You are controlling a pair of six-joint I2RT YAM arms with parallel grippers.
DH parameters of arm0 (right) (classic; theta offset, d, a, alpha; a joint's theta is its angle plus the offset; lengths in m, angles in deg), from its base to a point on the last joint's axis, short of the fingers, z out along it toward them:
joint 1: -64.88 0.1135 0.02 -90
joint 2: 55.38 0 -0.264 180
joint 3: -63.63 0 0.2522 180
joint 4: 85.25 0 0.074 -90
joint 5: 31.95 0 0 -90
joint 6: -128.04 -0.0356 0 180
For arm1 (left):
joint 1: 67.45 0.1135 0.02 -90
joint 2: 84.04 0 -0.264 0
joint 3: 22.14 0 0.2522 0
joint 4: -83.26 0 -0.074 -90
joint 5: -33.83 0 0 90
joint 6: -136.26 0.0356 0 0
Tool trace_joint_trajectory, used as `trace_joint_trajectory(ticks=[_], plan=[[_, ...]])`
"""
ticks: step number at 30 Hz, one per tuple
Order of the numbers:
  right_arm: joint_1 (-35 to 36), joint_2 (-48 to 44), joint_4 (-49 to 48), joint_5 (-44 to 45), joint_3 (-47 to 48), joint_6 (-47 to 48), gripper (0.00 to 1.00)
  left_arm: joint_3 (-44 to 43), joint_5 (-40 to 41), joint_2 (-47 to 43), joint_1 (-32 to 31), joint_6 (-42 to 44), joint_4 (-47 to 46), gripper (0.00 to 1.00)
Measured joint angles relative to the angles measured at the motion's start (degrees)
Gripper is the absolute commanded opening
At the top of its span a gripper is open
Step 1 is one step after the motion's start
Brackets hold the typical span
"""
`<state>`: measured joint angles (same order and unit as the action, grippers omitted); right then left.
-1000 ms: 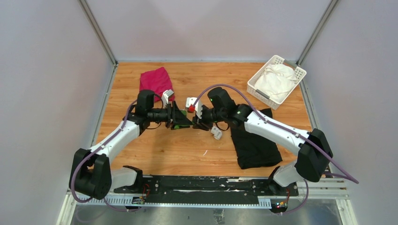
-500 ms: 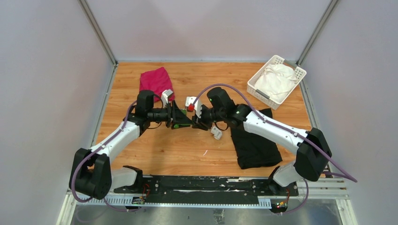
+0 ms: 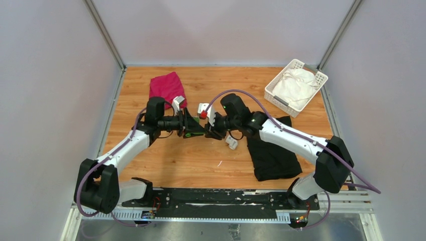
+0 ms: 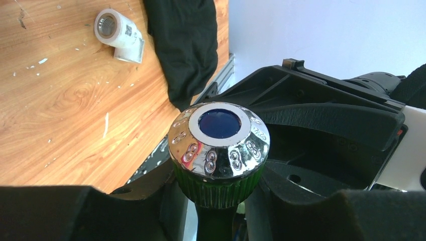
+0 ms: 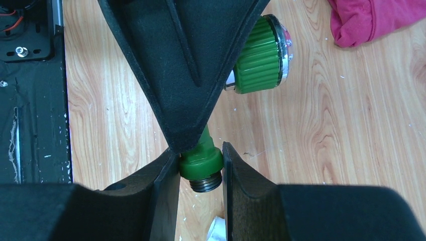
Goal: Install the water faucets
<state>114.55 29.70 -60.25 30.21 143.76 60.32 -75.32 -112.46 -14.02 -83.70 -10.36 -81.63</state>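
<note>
Starting well out left of the green tap [image 4: 218,150] and a bit behind it: red cloth [image 3: 167,86], bunched up on the wooden table [image 3: 166,165], nowhere near touching the tap. Next along, the left gripper [image 3: 197,130], reaching in from the tap's left side and pinched down narrow on the tap's body just under the round knob. Ribbed green knob, shiny chrome cap, blue disc in the middle, in the lower middle of the left wrist view. Tap itself held up off the wood, smack between the two grippers and gripped from both sides. Hard up against the tap on its right: the right gripper [image 5: 201,168], squeezed in tight on the green collar next to the dark threaded end, one black finger on each side, thread poking out just past them. Just right of the tap and a touch nearer the arm bases: white pipe fitting [image 3: 231,142], a little elbow piece lying loose on the wood with one open mouth showing, apart from the tap. Further right of the tap, black cloth [image 3: 271,153] spread out flat, partly tucked under the right arm. Way off right of the tap and behind it, white basket [image 3: 280,104] with a white cloth [image 3: 296,85] heaped inside.
</note>
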Motion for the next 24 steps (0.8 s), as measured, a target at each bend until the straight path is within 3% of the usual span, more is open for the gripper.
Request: trace_joint_trajectory(ticks=[1,2,3,4,8,13,21,24], plan=[[0.1,0.0,0.0,0.1,0.0,-0.1,0.04,0.0,0.0,0.0,0.0,0.0,0.0,0.00],[0.1,0.0,0.0,0.3,0.0,-0.3,0.18,0.0,0.2,0.0,0.0,0.0,0.0,0.00],[0.2,0.0,0.0,0.5,0.0,-0.5,0.37,0.1,0.3,0.0,0.0,0.0,-0.1,0.00],[0.2,0.0,0.0,0.8,0.0,-0.7,0.47,0.1,0.4,0.0,0.0,0.0,-0.2,0.00],[0.8,-0.9,-0.6,2.8,-0.9,-2.1,0.67,0.3,1.4,-0.3,-0.1,0.0,-0.7,0.00],[1.1,-4.7,-1.2,6.9,-4.2,-3.6,0.76,0.3,2.8,-1.6,-0.1,0.0,-1.4,0.00],[0.0,-10.0,-2.5,12.7,-7.5,-7.7,0.77,0.8,3.9,-4.1,-0.1,0.6,-2.1,0.00],[-2.0,-13.8,-2.7,14.7,-9.4,-9.7,0.87,0.7,4.3,-5.3,-0.1,2.4,-1.4,0.00]])
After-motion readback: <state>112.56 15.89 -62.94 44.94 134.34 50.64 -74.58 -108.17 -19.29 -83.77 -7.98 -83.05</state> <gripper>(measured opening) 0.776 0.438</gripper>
